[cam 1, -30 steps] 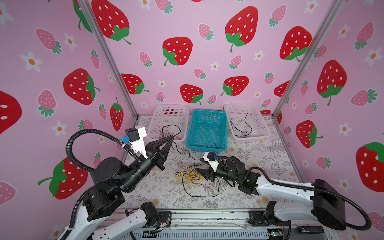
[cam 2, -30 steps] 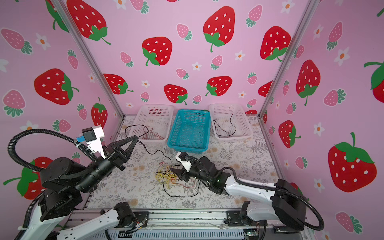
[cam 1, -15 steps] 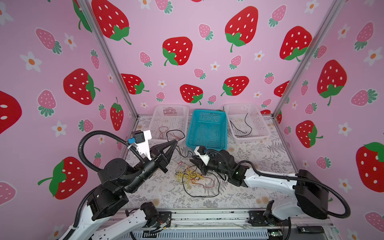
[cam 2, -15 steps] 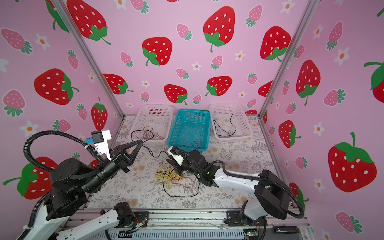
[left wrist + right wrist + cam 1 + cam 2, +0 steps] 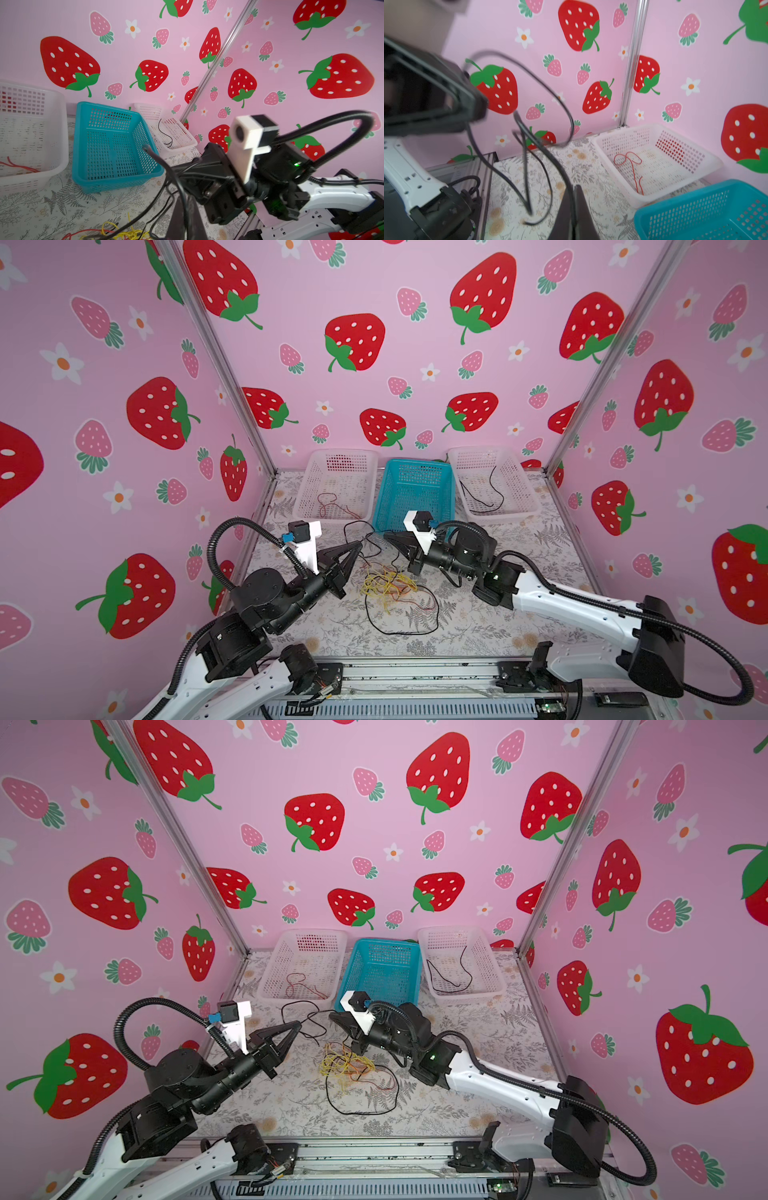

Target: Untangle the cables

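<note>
The walls (image 5: 291, 302) are showing pink, dotted with red and pale pink strawberries, green leaves and white flowers. The surface (image 5: 540, 564) is wearing a grey fern print with yellow blossoms. The middle basket (image 5: 415, 463) is showing teal, the outer baskets (image 5: 345, 452) white. The cables (image 5: 384, 583) are showing yellow, red and black.

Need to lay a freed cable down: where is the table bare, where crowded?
Bare: the cloth between the right white basket and the right arm, and the front strip between the black loop and the rail. The blue basket is empty. Crowded: the middle, with the tangle and the left gripper and right gripper shut on a black cable.
</note>
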Controlling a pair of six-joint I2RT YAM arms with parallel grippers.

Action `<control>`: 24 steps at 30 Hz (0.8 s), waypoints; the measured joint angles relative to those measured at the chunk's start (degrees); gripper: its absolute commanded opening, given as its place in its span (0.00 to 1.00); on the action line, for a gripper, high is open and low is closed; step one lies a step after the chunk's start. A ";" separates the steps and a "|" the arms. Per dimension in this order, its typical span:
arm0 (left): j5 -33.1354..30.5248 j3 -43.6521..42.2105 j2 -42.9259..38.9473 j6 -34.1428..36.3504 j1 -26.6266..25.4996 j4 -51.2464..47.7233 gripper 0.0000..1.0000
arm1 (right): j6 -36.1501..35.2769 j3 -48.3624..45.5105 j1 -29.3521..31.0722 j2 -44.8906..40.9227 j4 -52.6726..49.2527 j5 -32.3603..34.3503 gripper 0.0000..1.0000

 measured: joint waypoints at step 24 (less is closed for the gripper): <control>2.29 -8.11 1.09 -7.21 0.00 8.39 0.00 | 6.75 -4.92 0.28 -0.31 1.18 -6.97 0.12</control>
